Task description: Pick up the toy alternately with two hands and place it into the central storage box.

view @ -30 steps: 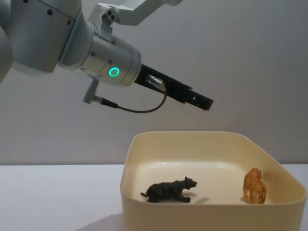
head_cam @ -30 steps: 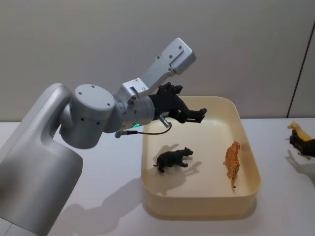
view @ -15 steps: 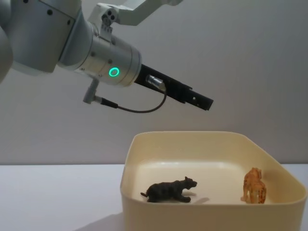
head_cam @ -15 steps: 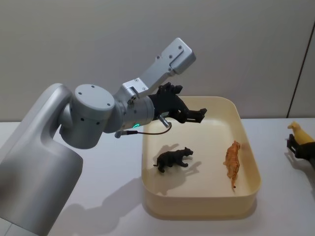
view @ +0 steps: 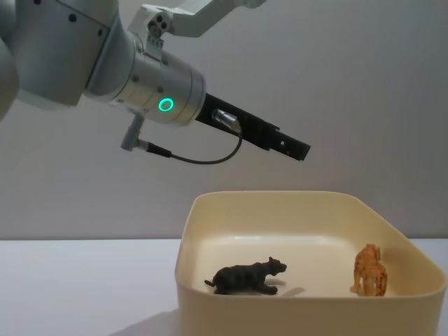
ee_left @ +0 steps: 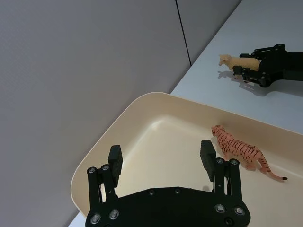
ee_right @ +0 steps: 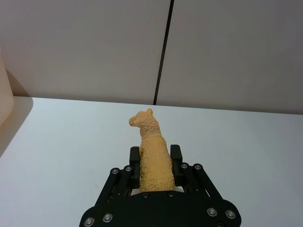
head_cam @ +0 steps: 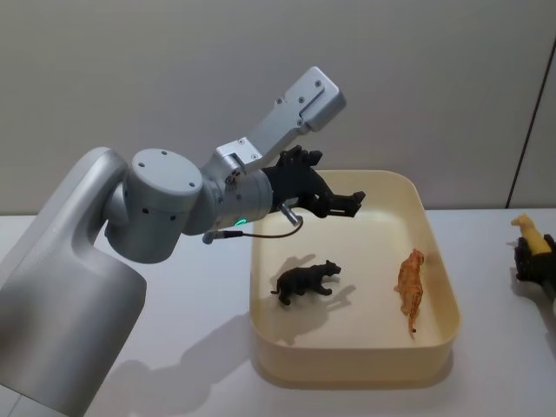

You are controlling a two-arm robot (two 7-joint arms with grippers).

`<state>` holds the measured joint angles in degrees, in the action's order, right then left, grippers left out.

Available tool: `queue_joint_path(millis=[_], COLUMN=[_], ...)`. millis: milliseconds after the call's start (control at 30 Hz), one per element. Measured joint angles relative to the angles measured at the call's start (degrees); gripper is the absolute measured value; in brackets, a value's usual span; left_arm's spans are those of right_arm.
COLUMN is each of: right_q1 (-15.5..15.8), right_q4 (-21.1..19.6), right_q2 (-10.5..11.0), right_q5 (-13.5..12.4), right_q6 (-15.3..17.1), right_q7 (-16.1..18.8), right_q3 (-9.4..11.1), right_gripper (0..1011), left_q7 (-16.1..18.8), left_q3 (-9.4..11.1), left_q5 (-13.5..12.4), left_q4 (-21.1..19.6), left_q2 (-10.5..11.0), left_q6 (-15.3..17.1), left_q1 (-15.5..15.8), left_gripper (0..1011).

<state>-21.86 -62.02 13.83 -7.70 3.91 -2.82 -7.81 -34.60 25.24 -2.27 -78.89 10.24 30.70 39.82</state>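
Observation:
The cream-yellow central storage box [head_cam: 347, 369] [view: 280, 308] [ee_left: 118, 123] stands mid-table. Inside it stand a black animal toy [head_cam: 307, 281] [view: 246, 276] and an orange striped tiger [head_cam: 411, 287] [view: 369, 270] [ee_left: 239, 150]. My left gripper [head_cam: 352, 201] [ee_left: 161, 155] [view: 297, 150] hovers open and empty above the box's far left part. To the right of the box, my right gripper [head_cam: 532, 261] [ee_right: 155, 158] [ee_left: 242, 73] is shut on a yellow llama toy [head_cam: 527, 233] [ee_right: 152, 146] [ee_left: 239, 62], which is upright, just above the table.
The white table [head_cam: 200, 330] runs around the box on both sides. A grey wall with a dark vertical seam [ee_right: 163, 52] rises behind. The thick silver left arm [head_cam: 156, 208] with its green ring light [view: 165, 105] leans over the table's left half.
The right gripper has come down slightly and closed on the llama. The left arm and the toys in the box have not moved.

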Motion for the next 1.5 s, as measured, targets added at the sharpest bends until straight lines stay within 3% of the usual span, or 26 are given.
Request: queue_joint_path(millis=[333, 800, 1167, 1500], right_q1=[0.2, 2.1, 1.9, -0.5], right_q4=[-0.7, -9.9, -15.3, -14.4], right_q2=[0.0, 0.4, -0.1, -1.9], right_q5=[-0.2, -4.5, -7.7, -7.7], right_q6=[-1.1, -3.7, -2.3, -0.5], right_q7=[1.5, 7.4, 13.4, 17.2], right_q3=[0.0, 0.4, -0.1, -1.9], right_gripper=[357, 357, 357, 357], left_q7=[0.0, 0.0, 0.0, 0.0], left_q3=[0.0, 0.0, 0.0, 0.0], left_q5=[0.0, 0.0, 0.0, 0.0], left_q4=[0.0, 0.0, 0.0, 0.0], left_q2=[0.0, 0.0, 0.0, 0.0], left_q6=[0.0, 0.0, 0.0, 0.0], left_q1=[0.0, 0.0, 0.0, 0.0], left_gripper=[1002, 1002, 1002, 1001])
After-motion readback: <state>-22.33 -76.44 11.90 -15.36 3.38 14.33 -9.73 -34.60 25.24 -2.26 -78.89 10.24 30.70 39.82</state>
